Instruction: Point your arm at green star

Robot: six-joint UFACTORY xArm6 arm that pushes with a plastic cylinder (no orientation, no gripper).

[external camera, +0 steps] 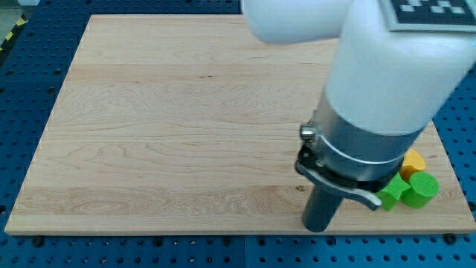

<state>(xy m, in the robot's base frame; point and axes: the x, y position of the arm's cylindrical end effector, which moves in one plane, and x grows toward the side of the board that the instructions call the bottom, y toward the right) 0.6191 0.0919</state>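
The green star (391, 193) lies near the board's bottom right corner, partly hidden behind the arm's body. A green cylinder (421, 188) sits right beside it on the view's right, and a yellow block (413, 160) sits just above them, shape unclear. My tip (318, 225) rests on the board near the bottom edge, to the view's left of the green star with a gap between them.
The wooden board (186, 126) lies on a blue perforated table (30, 89). The large white and grey arm body (387, 89) covers the upper right of the board. The board's bottom edge runs just below the tip.
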